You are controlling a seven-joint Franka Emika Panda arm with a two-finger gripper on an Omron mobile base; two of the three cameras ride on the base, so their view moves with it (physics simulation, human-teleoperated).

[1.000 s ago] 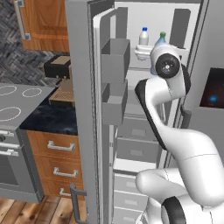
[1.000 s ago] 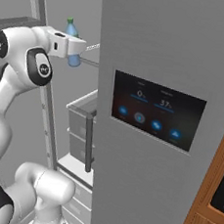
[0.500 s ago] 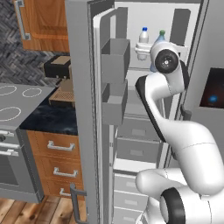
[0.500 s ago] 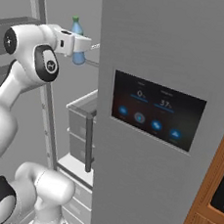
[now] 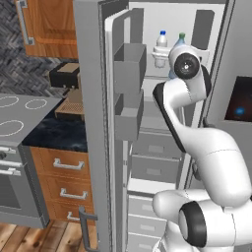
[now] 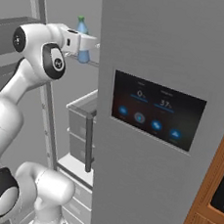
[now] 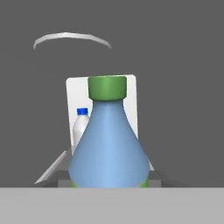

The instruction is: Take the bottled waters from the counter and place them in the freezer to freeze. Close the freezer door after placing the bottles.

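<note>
Inside the open freezer (image 5: 162, 147), the clear bluish bottle with a green cap (image 6: 82, 26) is upright at upper-shelf height, with my gripper (image 6: 87, 45) shut on it. In the hand view this bottle (image 7: 108, 144) stands very close. The white bottle with a blue cap (image 7: 80, 126) is just behind it to the left. The same white bottle (image 5: 161, 42) stands on the upper shelf, and the green cap (image 5: 181, 36) peeks over my wrist. The freezer door (image 5: 93, 123) is swung wide open on the left. The black counter (image 5: 54, 134) lies beyond it.
Grey bins (image 5: 130, 61) hang on the door's inner face. Grey drawers (image 5: 155, 147) fill the freezer's lower part. The right door with a dark blue-lit panel (image 6: 155, 114) is closed. A stovetop (image 5: 15, 115) and wooden drawers (image 5: 61, 179) are at the left.
My arm has carried the green-capped bottle deeper into the freezer, toward the white bottle on the upper shelf. The door has not moved.
</note>
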